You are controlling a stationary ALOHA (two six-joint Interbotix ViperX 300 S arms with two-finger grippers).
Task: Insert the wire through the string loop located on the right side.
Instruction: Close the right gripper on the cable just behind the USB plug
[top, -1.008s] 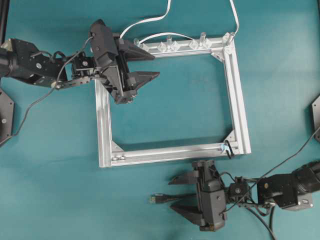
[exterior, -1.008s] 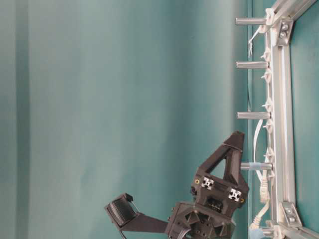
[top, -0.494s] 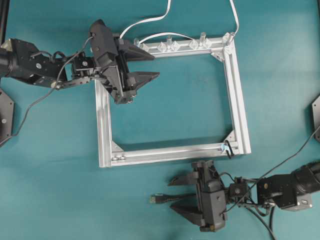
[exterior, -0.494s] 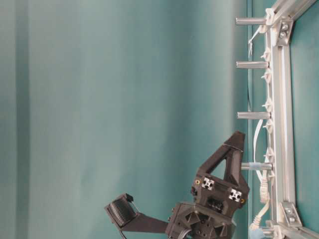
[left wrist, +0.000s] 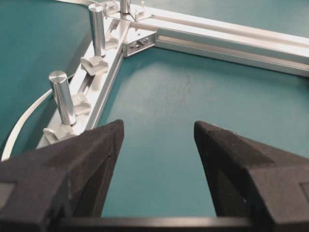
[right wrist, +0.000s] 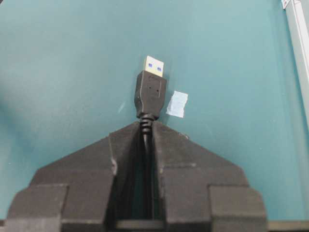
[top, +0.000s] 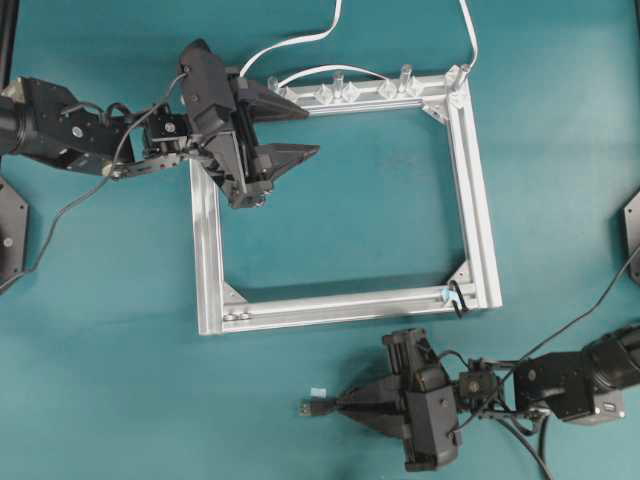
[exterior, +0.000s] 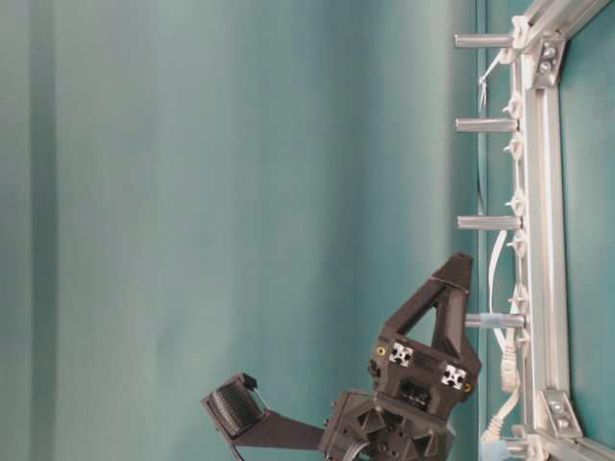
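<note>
**Wire clamped, loop unthreaded**

Left gripper point(top: 285, 130) spread wide above the aluminium frame point(top: 205, 240) corner. Below the frame, right gripper point(top: 352, 404) pinched on the wire point(right wrist: 150, 94) just behind its plug. String loop point(top: 459, 300) at the lower right corner, well apart.

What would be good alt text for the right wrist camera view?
The black right gripper is shut on the thin black wire just behind its rectangular USB plug, over a teal table. A small pale paper scrap lies beside the plug.
</note>
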